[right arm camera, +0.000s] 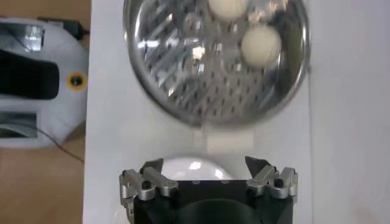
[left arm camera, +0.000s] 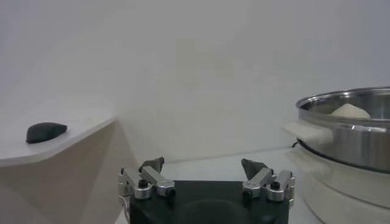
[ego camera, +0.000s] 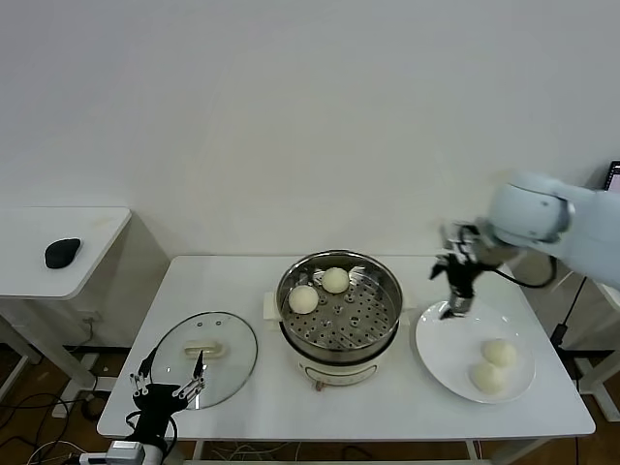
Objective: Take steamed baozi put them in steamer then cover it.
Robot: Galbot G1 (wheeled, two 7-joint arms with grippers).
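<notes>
Meanwhile — mouse [ego camera: 62, 253] apart, plate [ego camera: 438, 355] beside steamer [ego camera: 339, 302]

Glossy steel steamer [ego camera: 339, 312], seemingly glass cover [ego camera: 205, 347]

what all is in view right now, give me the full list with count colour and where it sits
baozi in the steamer: two, cream-white, on the perforated tray, toward its left and back
baozi on the plate: two, cream-white, on its right part
steamer: one, shiny steel on a white base, table centre
cover: one, clear glass with cream handle, flat on the table left of the steamer
plate: one, white, right of the steamer
table: one, white
side table: one, white, far left
mouse: one, black, on the side table
left gripper: black, open, empty, at the table's front left edge near the cover
right gripper: black, open, empty, above the plate's back left rim
</notes>
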